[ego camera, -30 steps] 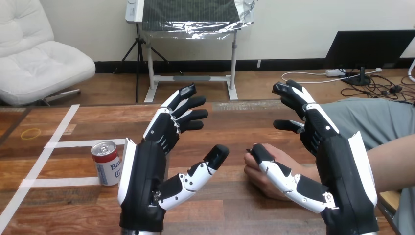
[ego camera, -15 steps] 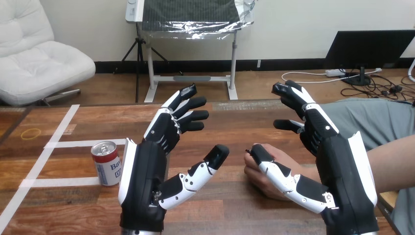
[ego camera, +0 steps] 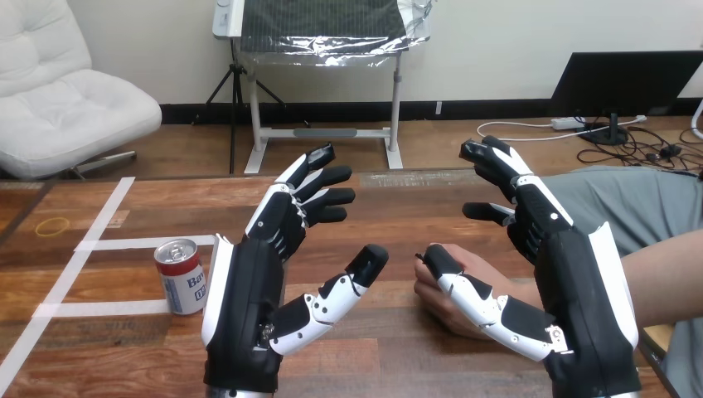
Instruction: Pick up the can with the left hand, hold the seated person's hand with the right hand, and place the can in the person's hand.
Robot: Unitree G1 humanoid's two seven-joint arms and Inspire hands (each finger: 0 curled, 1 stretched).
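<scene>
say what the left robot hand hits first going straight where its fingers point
Probably nothing: the left robot hand points away across the table, and the can stands off to its side.

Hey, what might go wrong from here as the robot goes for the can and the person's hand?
The can stands upright beside the back of the open left hand, so a low sideways reach might knock it over. The person's hand lies curled on the table below the thumb of the open right hand; reaching down and closing there may pinch it.
</scene>
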